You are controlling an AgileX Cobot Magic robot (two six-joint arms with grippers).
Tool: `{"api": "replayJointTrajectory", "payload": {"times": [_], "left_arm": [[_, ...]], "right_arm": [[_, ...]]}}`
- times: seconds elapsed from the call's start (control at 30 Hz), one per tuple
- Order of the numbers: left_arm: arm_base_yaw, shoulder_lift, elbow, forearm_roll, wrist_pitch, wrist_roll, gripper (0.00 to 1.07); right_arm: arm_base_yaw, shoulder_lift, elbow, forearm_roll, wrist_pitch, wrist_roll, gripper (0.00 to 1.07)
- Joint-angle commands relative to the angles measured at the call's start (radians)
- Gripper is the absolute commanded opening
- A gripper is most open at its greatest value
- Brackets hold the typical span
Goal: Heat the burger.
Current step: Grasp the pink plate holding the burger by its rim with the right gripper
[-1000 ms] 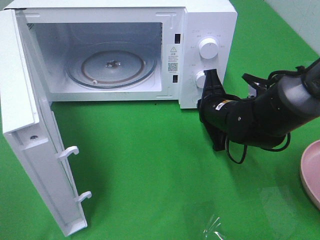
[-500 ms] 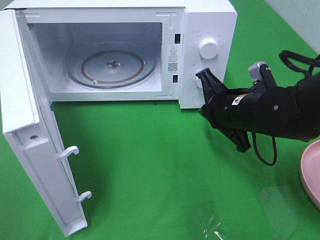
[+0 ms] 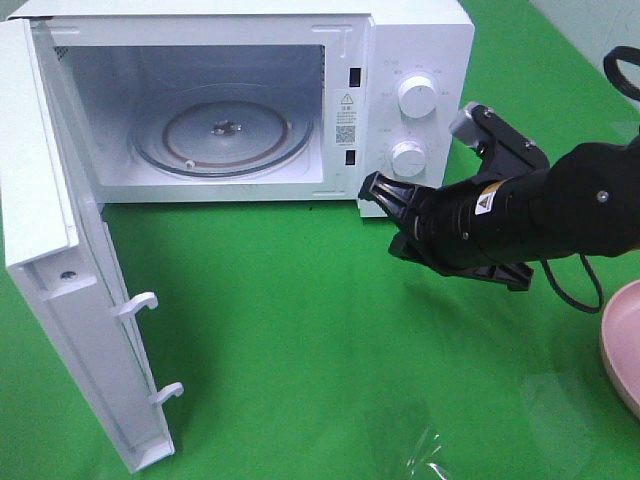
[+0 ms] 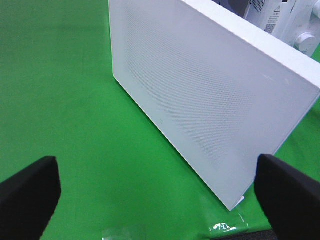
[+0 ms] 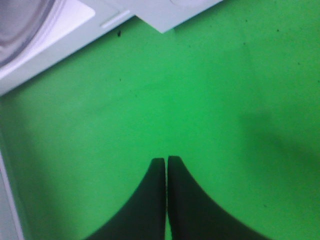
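1. Showing in none of the three views, the burger cannot be placed.
2. The pink plate (image 3: 622, 345) is cut off by the right edge of the high view. The part that shows carries nothing.
3. The white microwave (image 3: 415, 40) stands at the back of the green table cover (image 3: 300, 330). Its cavity holds only the glass turntable (image 3: 225, 135).
4. The microwave door (image 3: 60, 300) is swung fully out to the left. Its free edge, with two latch hooks (image 3: 135, 303), reaches toward the front of the table.
5. The right gripper (image 3: 372, 190) hangs above the cover just in front of the microwave's lower front edge, below the lower knob (image 3: 408, 158). It points left, toward the cavity mouth. In the right wrist view its fingers (image 5: 157, 200) are pressed together with nothing between them.
6. The left gripper (image 4: 156, 165) does not show in the high view. Its wrist view has the two fingers spread wide with nothing between them, facing the door's perforated outer face (image 4: 200, 95).
7. Open green cover lies between the door's edge and the right arm, in front of the cavity mouth.
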Motion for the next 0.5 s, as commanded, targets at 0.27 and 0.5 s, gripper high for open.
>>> {"api": "replayJointTrajectory", "payload": {"times": [0.27,0.5], "left_arm": [[0.001,-0.017,-0.003,-0.007,-0.008,-0.001,0.98],[0.001,-0.017,-0.003,-0.007,-0.008,-0.001,0.98]], "right_arm": [[-0.001,-0.170,-0.001,-0.266,0.364,-0.061,0.08],[-0.013,-0.271,-0.001,-0.309,0.536,-0.106,0.14]]}}
